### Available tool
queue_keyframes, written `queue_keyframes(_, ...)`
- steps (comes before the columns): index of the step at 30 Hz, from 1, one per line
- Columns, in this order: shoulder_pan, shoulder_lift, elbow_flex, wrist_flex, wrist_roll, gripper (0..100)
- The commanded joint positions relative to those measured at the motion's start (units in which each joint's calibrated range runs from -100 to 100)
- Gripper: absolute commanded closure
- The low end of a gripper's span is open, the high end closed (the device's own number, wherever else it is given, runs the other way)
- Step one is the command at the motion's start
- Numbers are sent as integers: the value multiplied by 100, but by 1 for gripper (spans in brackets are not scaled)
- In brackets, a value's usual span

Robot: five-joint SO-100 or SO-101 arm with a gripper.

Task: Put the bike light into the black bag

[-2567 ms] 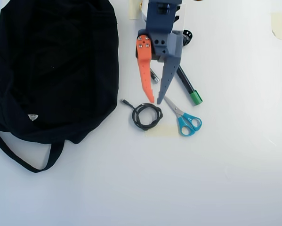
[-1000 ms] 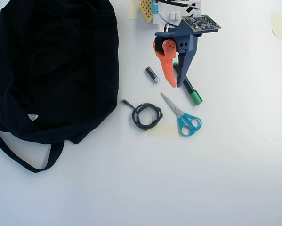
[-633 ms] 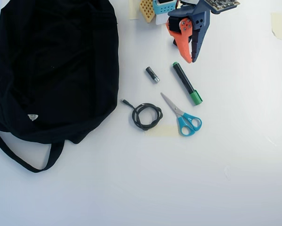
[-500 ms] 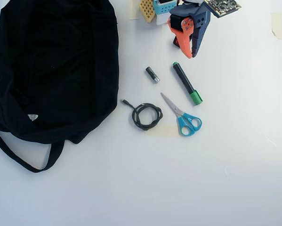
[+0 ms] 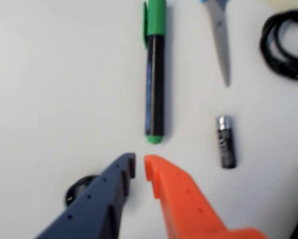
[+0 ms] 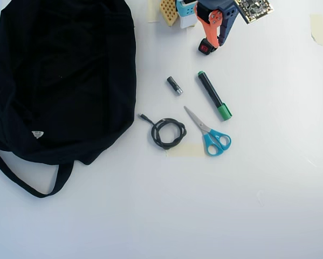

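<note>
The black bag [image 6: 64, 75] lies floppy over the left part of the overhead view, strap trailing at its lower left. The bike light [image 6: 206, 47], small and black with a red lens, sits on the table near the top edge. My gripper [image 6: 217, 42] hovers just right of it, orange and blue fingers almost together and nothing between them. In the wrist view the gripper [image 5: 138, 165] points at the marker's end. Only the light's black rubber loop [image 5: 78, 188] shows there, left of the blue finger [image 5: 104, 199], and just a dark edge of the bag is in view at the lower right.
A black marker with a green cap [image 6: 215, 96] [image 5: 155, 74], a small black cylinder with a silver end [image 6: 174, 85] [image 5: 226, 142], a coiled black cable [image 6: 168, 133] [image 5: 285, 45] and blue-handled scissors [image 6: 210, 132] [image 5: 219, 40] lie mid-table. Tape bits mark the top edge.
The gripper was open over the cylinder and marker, then pulled back toward the top edge and closed. The bike light now shows uncovered beside its tips.
</note>
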State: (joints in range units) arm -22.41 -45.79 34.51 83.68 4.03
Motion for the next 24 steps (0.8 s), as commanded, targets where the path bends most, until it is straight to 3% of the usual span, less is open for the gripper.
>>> queue_keyframes(1, -235, -102, -172, 167, -356, 98)
queue_keyframes(18, -923, -94, 286, 520, -1079, 98)
queue_keyframes(24, -1499, -102, 367, 650, -1766, 98)
